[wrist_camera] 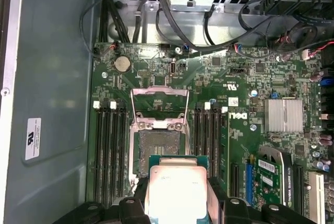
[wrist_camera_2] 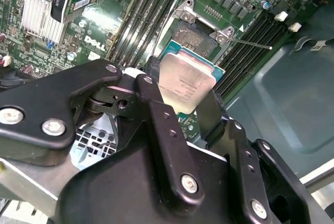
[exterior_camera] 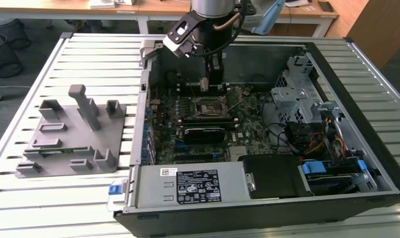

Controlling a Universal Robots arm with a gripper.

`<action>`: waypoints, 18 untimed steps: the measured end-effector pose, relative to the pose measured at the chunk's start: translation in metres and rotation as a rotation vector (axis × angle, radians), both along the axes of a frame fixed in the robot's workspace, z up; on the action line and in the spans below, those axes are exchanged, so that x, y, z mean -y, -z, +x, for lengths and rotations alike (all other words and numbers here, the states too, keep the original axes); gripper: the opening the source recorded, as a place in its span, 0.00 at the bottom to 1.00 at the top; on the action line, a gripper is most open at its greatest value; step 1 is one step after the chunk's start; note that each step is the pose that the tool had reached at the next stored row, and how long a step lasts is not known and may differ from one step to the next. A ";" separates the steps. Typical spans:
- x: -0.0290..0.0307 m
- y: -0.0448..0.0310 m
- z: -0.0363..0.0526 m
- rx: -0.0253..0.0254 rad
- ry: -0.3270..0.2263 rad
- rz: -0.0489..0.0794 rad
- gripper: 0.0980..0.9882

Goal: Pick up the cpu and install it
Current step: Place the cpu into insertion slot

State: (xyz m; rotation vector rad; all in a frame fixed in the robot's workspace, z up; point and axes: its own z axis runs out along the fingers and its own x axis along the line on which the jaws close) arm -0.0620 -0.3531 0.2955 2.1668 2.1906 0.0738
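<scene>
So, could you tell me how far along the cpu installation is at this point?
Done: the cpu is picked up, clamped in the gripper in both wrist views. In hand: it hangs over the motherboard near the open socket, whose metal lid stands flipped up. Left: the cpu is not yet seated; the socket is bare.

A slatted grey metal table point(exterior_camera: 94, 59) spans the exterior view. Behind it stand light wooden desks point(exterior_camera: 156, 7) on white legs — a black wire wastebasket point(exterior_camera: 3, 52) on the dark grey floor point(exterior_camera: 18, 80) at the exterior view's left, a wooden panel point(exterior_camera: 378, 27) at its right.
</scene>
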 end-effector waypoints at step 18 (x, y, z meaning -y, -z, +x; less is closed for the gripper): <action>-0.0047 0.0165 0.0028 0.0001 0.000 -0.007 0.48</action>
